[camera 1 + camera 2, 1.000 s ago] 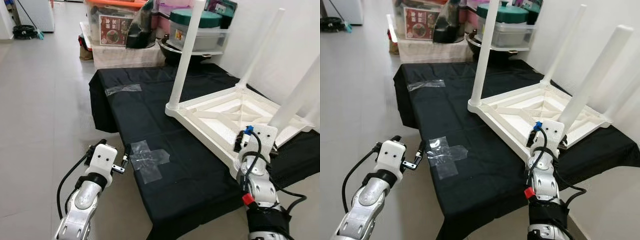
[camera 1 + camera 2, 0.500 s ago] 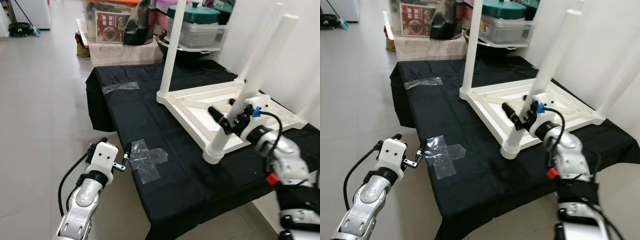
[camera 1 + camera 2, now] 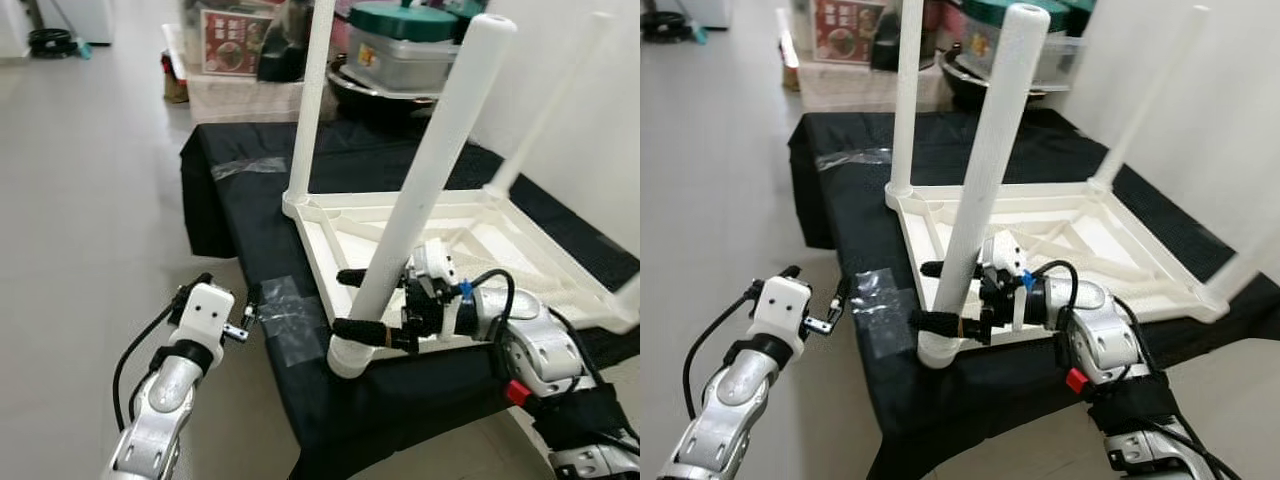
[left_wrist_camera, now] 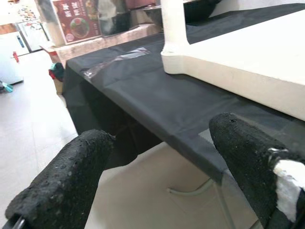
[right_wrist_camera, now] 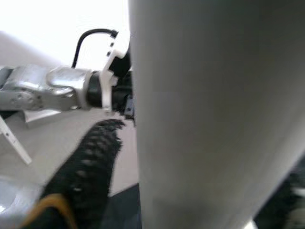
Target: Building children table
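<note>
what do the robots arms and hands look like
Both arms are silver metal with loose black cables. The left hand has a white block housing and black textured fingers. The right hand has long black fingers, a blue clip, and a red tab above a black wrap.

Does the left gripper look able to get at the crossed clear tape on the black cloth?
Probably yes: the left gripper, fingers open, hangs beside the crossed clear tape near the black cloth's edge, nothing between.
</note>
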Robot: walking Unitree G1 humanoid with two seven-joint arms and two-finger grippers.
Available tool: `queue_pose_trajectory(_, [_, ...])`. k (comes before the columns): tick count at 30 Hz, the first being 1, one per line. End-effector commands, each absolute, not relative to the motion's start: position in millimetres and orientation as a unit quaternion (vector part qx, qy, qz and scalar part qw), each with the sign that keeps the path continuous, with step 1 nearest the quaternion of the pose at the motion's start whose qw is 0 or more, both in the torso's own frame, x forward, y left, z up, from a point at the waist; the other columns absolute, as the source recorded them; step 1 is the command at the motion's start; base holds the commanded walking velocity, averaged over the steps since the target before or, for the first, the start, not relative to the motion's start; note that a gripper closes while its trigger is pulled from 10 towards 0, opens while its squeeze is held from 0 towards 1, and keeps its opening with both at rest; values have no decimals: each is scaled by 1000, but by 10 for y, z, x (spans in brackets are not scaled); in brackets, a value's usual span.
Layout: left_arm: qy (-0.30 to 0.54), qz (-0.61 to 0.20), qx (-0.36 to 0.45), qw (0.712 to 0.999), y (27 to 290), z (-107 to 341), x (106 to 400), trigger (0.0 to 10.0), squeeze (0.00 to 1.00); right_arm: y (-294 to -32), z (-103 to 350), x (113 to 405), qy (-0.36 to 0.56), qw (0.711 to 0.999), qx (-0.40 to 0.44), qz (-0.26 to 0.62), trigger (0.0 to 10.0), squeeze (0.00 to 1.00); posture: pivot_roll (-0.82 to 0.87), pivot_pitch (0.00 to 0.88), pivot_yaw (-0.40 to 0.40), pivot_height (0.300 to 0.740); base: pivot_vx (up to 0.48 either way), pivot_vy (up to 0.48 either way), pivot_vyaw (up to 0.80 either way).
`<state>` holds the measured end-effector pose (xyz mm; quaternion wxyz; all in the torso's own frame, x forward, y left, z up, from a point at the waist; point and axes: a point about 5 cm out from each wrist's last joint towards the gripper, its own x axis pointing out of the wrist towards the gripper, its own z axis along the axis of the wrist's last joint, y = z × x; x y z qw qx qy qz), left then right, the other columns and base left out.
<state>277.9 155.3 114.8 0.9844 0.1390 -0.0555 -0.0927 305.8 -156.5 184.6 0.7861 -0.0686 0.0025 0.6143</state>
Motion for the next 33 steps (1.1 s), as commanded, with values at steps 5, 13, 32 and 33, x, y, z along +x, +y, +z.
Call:
queue_pose_trajectory(5, [-57,-101,141,983,1494,1139,2808,10000,0,-1709,1776,3328,-8,883,-84,461,0,0,46,0,-149,740,0,0,0])
queue_pose_trajectory(13, [-54,-105,142,983,1501,1122,2777,10000,0,-1879,1544,3253,31,935,-65,348,0,0,39,0,-138,740,0,0,0])
queue_pose_trajectory(32, [-54,-108,142,983,1480,1128,2795,10000,0,-3055,1023,3086,167,948,-145,-229,0,0,26,0,-130,740,0,0,0])
queue_pose_trajectory(33, [-54,-107,142,983,1478,1131,2800,10000,0,-3141,1037,3051,168,938,-152,-263,0,0,26,0,-130,740,0,0,0])
